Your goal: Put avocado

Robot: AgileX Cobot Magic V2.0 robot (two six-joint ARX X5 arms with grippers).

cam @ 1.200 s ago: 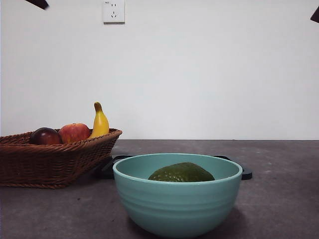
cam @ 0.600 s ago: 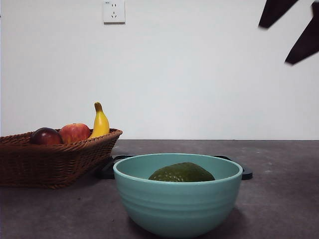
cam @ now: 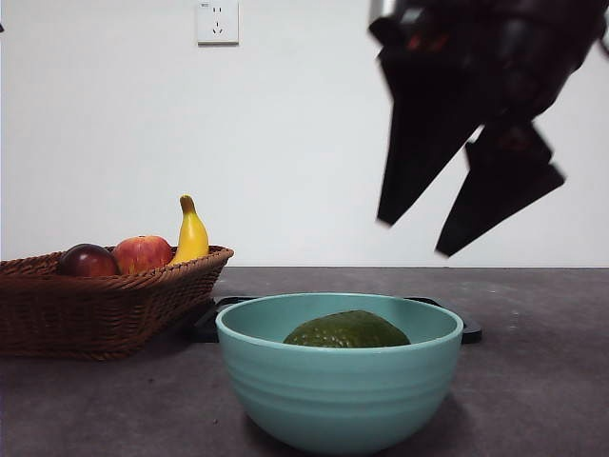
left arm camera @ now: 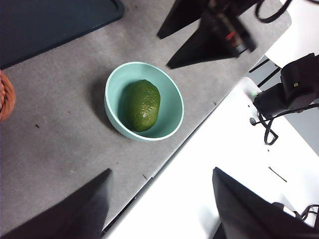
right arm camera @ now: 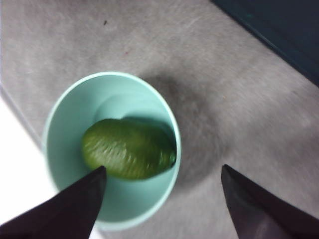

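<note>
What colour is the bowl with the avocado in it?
The bowl is pale mint green, holding the dark green avocado. The left wrist view shows it best.

Items counted on the table (cam: 533, 381): one avocado (cam: 346, 330), one teal bowl (cam: 339, 390), one wicker basket (cam: 95, 309), one banana (cam: 191, 233), one red apple (cam: 142, 253), one dark red-purple fruit (cam: 87, 260), one dark tray (cam: 205, 324). One wall socket (cam: 217, 21). Tools: two, left tool (left arm camera: 162, 199) and right tool (cam: 411, 238).
</note>
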